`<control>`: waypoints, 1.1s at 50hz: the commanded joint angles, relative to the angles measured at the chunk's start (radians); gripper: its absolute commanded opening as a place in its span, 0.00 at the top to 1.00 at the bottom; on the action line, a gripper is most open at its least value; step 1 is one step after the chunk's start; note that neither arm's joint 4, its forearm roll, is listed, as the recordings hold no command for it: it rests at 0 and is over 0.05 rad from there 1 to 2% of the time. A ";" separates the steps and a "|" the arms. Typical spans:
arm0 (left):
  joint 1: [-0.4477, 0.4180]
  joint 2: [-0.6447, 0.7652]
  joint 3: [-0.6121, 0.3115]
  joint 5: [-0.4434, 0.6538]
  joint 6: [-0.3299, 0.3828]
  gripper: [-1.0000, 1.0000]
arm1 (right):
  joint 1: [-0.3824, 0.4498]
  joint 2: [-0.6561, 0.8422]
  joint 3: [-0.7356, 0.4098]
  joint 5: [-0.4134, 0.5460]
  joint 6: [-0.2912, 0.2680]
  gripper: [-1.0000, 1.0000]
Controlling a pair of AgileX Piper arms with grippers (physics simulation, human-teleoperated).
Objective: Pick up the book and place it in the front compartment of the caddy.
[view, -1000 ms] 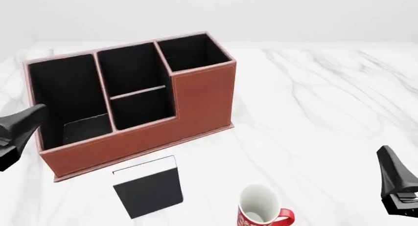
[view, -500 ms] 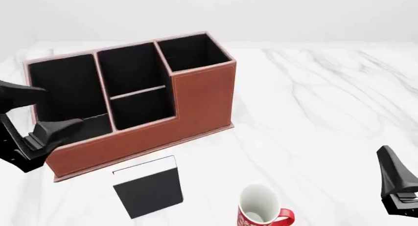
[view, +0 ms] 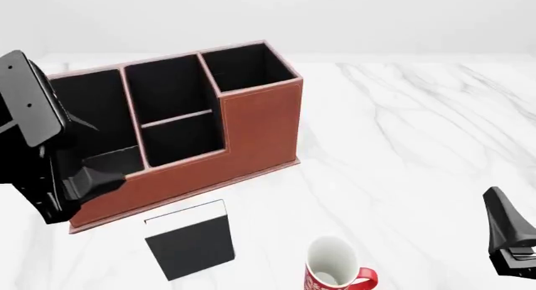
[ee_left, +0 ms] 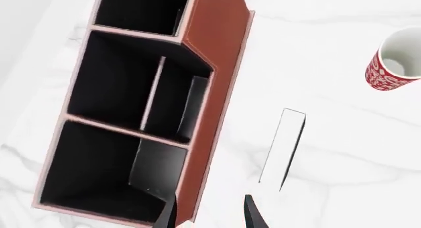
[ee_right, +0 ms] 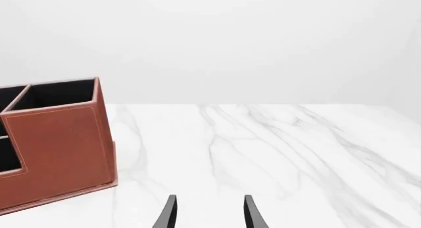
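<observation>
Book (view: 189, 239) stands upright at lower centre of front view, just in front of caddy (view: 260, 127), mug (view: 335, 265) beside it. Left gripper (ee_left: 209, 215) empty, fingers parted, over caddy's left edge. Right gripper (ee_right: 209, 213) empty, parted, over bare marble table (view: 418, 145).

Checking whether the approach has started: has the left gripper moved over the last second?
Yes. In the front view the left gripper has come in from the left edge, rising and advancing toward the caddy, now overlapping its left end. The book is untouched.
</observation>
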State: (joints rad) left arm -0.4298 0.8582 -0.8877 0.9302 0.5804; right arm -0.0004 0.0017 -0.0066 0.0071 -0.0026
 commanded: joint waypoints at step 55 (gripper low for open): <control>-0.215 0.400 -0.196 0.221 -0.057 0.00 | 0.000 0.001 0.000 -0.002 0.001 0.00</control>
State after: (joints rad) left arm -0.5900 1.2061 -1.0793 1.1439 0.5576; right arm -0.0004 0.0017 -0.0066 0.0071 -0.0026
